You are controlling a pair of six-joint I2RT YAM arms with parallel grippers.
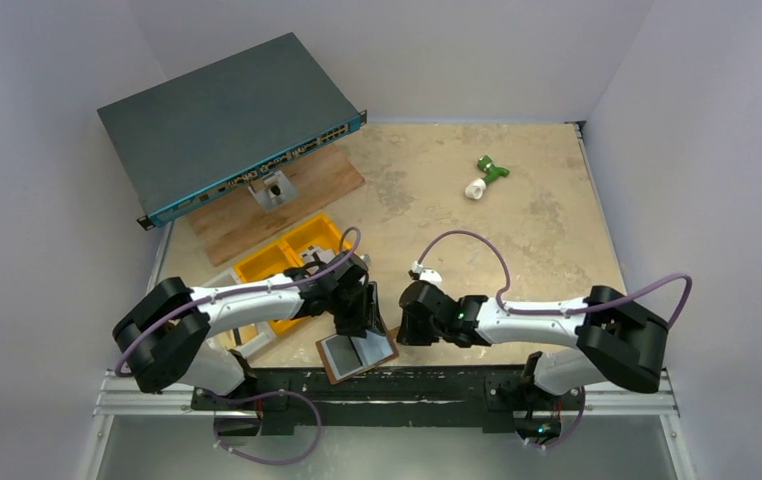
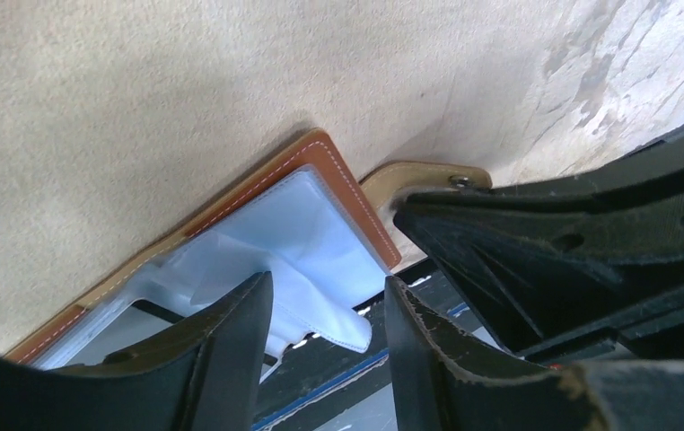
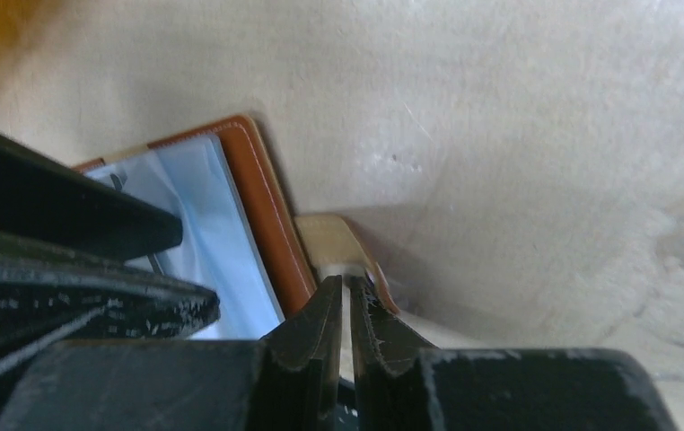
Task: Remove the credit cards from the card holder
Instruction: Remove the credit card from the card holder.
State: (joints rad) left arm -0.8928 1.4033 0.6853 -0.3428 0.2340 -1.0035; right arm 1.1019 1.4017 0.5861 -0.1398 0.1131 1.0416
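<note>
Both at card holder point(image 2: 320, 162): left fingers point(image 2: 258, 301) spread above, right fingers point(image 3: 328, 314) pinching tab point(image 3: 329, 238)

card holder point(image 2: 361, 206): smooth tan-brown leather, pale stitching; its plastic sleeve point(image 2: 293, 224) is clear, glossy, a bit wrinkled. table point(image 1: 517, 230): beige, matt, scuffed whitish in patches. left claw point(image 2: 328, 283) and right claw point(image 3: 347, 283): matt black plastic, edges chipped, rough. bin point(image 1: 257, 262): glossy yellow plastic. board point(image 1: 287, 205): bare wood. switch box point(image 1: 217, 110): matt painted metal.
</note>
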